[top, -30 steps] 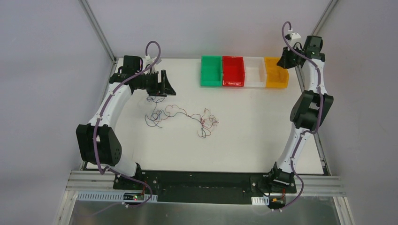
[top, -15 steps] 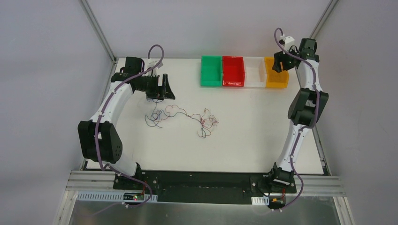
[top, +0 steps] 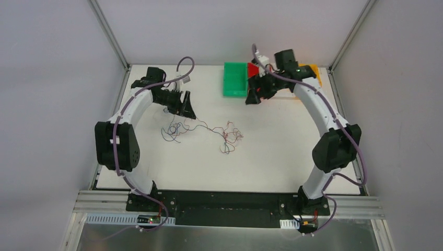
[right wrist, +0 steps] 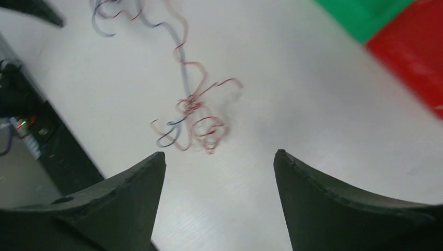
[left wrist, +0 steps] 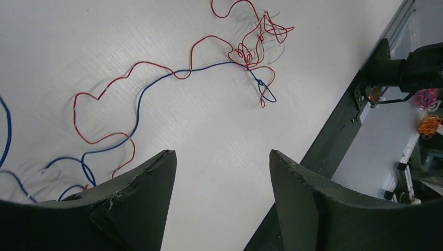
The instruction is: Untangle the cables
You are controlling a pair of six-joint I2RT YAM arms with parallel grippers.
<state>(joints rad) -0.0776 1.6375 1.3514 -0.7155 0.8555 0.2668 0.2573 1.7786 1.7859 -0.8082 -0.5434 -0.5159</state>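
The cables (top: pixel 209 128) lie loose on the white table as a chain of thin red and dark blue curls. A small red knot (top: pixel 230 137) sits at their right end and blue loops (top: pixel 171 130) at their left. My left gripper (top: pixel 186 111) hovers just above the left end, open and empty. In the left wrist view the red and blue strands (left wrist: pixel 156 73) run ahead of the open left gripper (left wrist: pixel 222 157). My right gripper (top: pixel 254 98) hangs open in front of the bins. Its wrist view shows the blurred knot (right wrist: pixel 196 117) beyond the right gripper (right wrist: pixel 219 154).
A green bin (top: pixel 235 78) stands at the table's back edge. To its right are a red bin (top: pixel 253 68) and an orange bin (top: pixel 314 70), both partly covered by the right arm. The black base rail (top: pixel 224 201) runs along the near edge.
The right arm swung left from the far right corner to the front of the red bin, and its jaws opened. The left gripper moved down, toward the cables.
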